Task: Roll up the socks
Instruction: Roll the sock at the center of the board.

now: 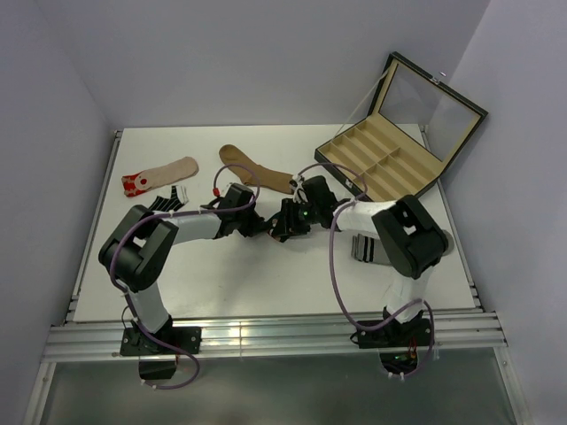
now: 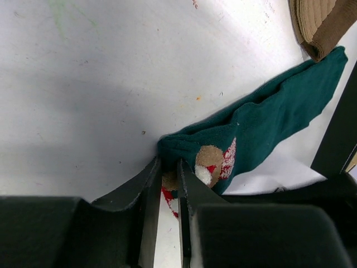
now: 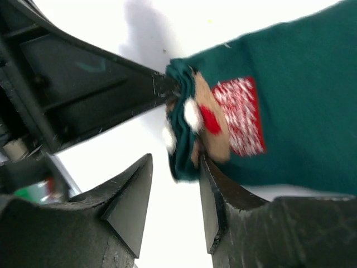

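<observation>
Far left on the bench (image 1: 266, 283), the beige red-toed sock (image 1: 161, 174) lies flat, with the brown sock (image 1: 252, 170) to its right. Mid-bench, the left jaws are clenched on the folded reindeer end of the teal sock (image 2: 262, 125), which trails across the bench. The right jaws stand released, parted at that same bunched end.

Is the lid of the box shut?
No, the box has its lid tilted up, showing the beige compartments.
</observation>
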`<state>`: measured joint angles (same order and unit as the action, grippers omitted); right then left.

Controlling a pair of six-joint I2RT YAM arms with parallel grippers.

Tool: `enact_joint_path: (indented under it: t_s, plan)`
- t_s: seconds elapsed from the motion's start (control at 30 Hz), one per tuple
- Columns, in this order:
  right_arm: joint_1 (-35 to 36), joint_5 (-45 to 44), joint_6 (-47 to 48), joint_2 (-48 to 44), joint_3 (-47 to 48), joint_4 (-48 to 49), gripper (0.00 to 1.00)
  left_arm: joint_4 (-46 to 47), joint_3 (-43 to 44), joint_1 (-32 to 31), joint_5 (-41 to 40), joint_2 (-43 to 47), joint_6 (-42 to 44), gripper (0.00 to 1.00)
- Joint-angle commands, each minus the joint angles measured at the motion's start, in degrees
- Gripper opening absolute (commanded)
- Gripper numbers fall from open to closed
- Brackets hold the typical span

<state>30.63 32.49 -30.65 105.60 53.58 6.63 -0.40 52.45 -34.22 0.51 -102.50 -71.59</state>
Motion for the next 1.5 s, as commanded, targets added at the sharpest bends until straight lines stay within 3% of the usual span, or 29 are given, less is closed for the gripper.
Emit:
enact_joint_path:
  t_s: [0.0,0.2,0.47,0.6,0.77,1.03,1.13,1.3,1.47]
  plan:
    - [0.7,-12.0,4.7,-8.1,-0.3,-7.7,0.46,-8.6,-0.8,-0.5,-3.9,-3.0,3.0,0.21]
    - [1.9,-11.5,5.1,-12.5,0.1,-6.8,0.38,-9.3,0.6,-1.1,-4.3,-3.3,3.7,0.21]
    - [2.4,-2.0,1.7,-4.6,-0.2,3.0,0.25,-9.4,0.9,-1.3,-4.6,-3.0,3.8,0.21]
    - [2.2,-2.6,-0.1,-0.7,-3.1,8.6,0.21,-9.5,1.0,-1.4,-5.0,-2.9,3.9,0.21]
    - [-2.0,-1.8,-4.4,0.0,-8.8,15.0,0.19,-9.8,0.9,-1.4,-5.6,-2.5,4.1,0.21]
    - [-3.7,-0.9,-1.0,-2.4,-8.1,9.5,0.22,-10.1,1.4,-1.5,-5.6,-2.7,4.5,0.21]
    - [-2.2,-3.0,3.7,-6.7,-7.5,6.2,0.27,-10.9,1.9,-1.4,-6.1,-2.4,4.9,0.21]
    - [3.6,-17.2,14.6,-14.4,-6.3,0.9,0.38,-12.5,3.4,-1.6,-7.0,-2.1,5.8,0.21]
    - [10.5,-28.9,22.1,-15.1,-4.7,0.3,0.41,-13.7,4.2,-1.6,-7.1,-2.3,6.4,0.22]
